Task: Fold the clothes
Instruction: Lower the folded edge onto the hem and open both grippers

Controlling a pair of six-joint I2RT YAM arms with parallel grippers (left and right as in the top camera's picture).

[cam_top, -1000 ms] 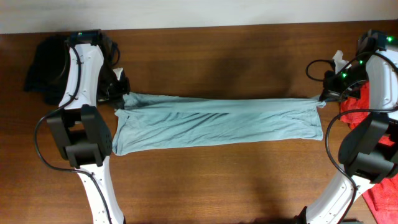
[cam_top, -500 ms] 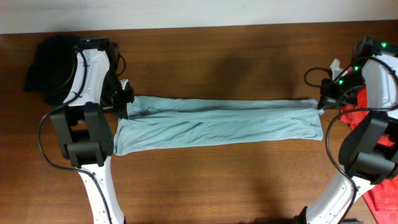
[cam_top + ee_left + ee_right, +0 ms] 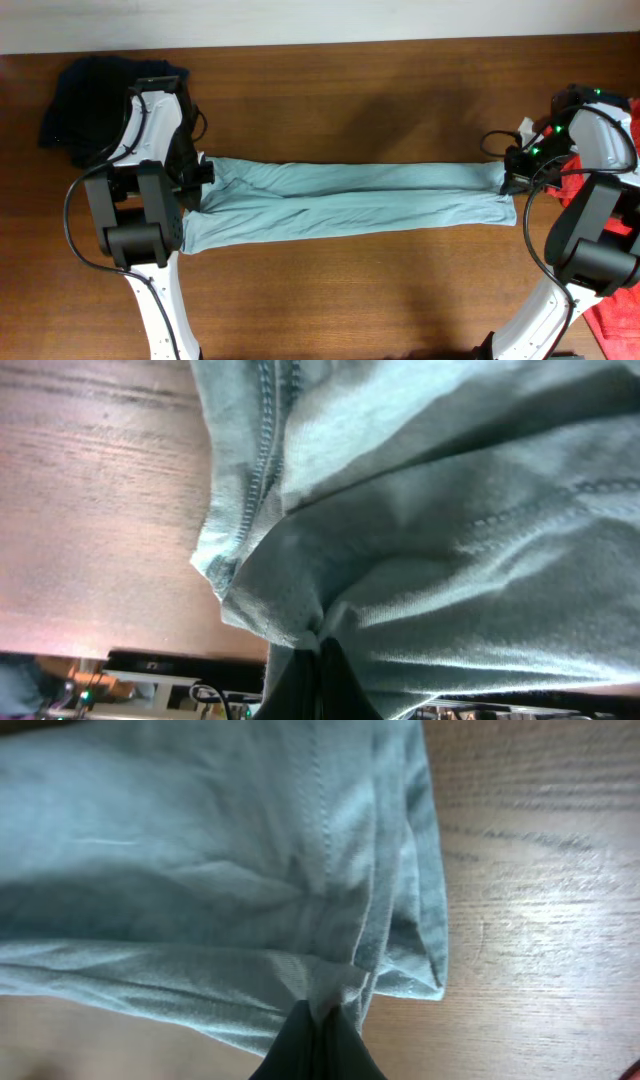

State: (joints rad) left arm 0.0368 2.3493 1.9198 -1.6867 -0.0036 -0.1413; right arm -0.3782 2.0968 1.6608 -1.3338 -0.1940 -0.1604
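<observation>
A pale grey-teal T-shirt point(image 3: 350, 200) lies stretched in a long narrow band across the wooden table point(image 3: 350, 290). My left gripper point(image 3: 203, 178) is shut on its far left end, and the cloth point(image 3: 420, 540) bunches up out of the black fingertips point(image 3: 300, 685). At the far right end my right gripper point(image 3: 510, 180) is shut on the shirt too, a pinch of hem point(image 3: 330, 975) rising from its fingertips point(image 3: 300, 1050). The back fold of the shirt lies over the front one.
A dark navy garment point(image 3: 85, 95) is heaped at the table's back left, partly under my left arm. A red shirt point(image 3: 600, 170) lies at the right edge behind my right arm, and more red cloth point(image 3: 620, 310) shows lower right.
Both grippers have drawn the shirt's back edge toward the front, over the front part. The band has grown narrower. Both arms shifted slightly forward.
</observation>
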